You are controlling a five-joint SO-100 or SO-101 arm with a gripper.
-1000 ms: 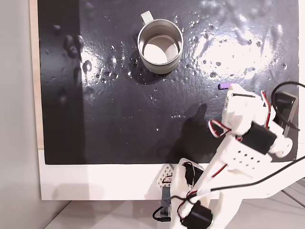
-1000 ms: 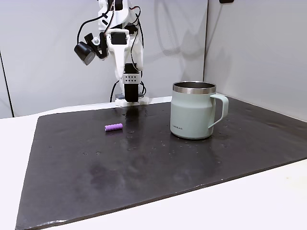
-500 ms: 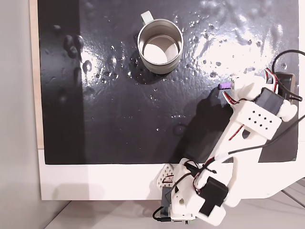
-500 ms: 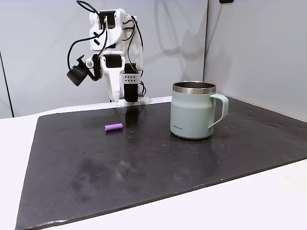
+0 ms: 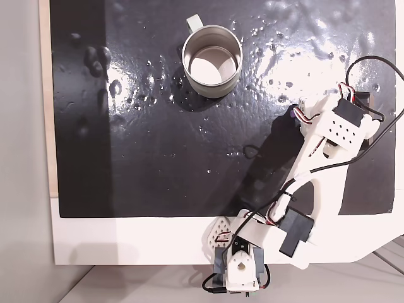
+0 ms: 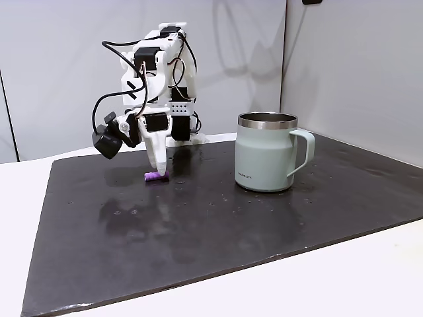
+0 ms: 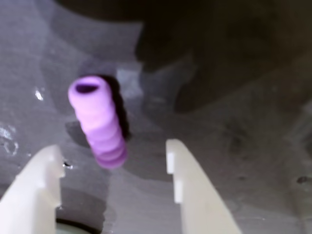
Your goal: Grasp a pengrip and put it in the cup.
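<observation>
The purple ribbed pengrip [image 7: 97,122] lies on the black mat, its near end just between the two white fingertips of my gripper [image 7: 112,151], which is open and not touching it. In a fixed view from the side, the gripper [image 6: 158,173] reaches down to the mat right at the pengrip [image 6: 153,177]. The pale grey-green cup [image 6: 266,153] stands upright well to the right of it there. Seen from above in a fixed view, the cup [image 5: 212,60] sits at the far middle, with nothing in its pale inside, and the gripper [image 5: 295,117] covers the pengrip.
A black, wet-looking mat [image 5: 158,158] covers most of the white table [image 5: 126,240]. The arm's base [image 5: 237,259] stands at the near edge in the view from above. Cables [image 5: 379,69] loop off the wrist. Grey walls [image 6: 344,66] stand behind the table.
The arm has swung forward and lowered from high above the mat, bringing the open gripper down around the pengrip. Pengrip and cup have not moved.
</observation>
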